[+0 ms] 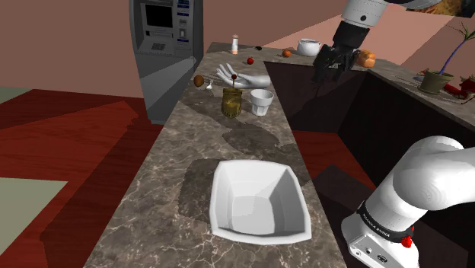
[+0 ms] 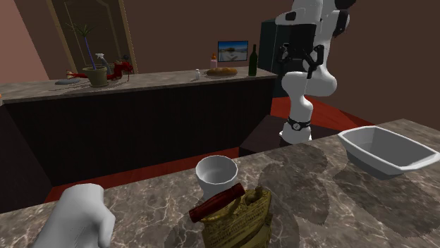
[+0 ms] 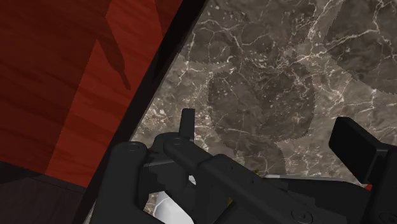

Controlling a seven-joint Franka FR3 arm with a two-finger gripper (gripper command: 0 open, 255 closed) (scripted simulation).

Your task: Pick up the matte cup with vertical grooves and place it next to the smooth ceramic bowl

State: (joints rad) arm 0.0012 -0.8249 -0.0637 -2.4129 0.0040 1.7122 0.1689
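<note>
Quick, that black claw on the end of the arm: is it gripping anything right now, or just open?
Gripper: open, jaws standing apart, holding nothing.

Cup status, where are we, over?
Jaws open, empty, high over counter. Cup upright, untouched, well apart from bowl. Jar close beside cup; mind it on descent.

The light is soft and a bit dim. Dark, fuzzy shadows lie on the stone counter (image 1: 145,213). One sits just beside the white bowl (image 1: 225,194), on the shoulder view's left side. In the wrist view, round grey shadows spot the counter and a thin one falls on the red floor (image 3: 51,95). The bowl looks brightest.
</note>
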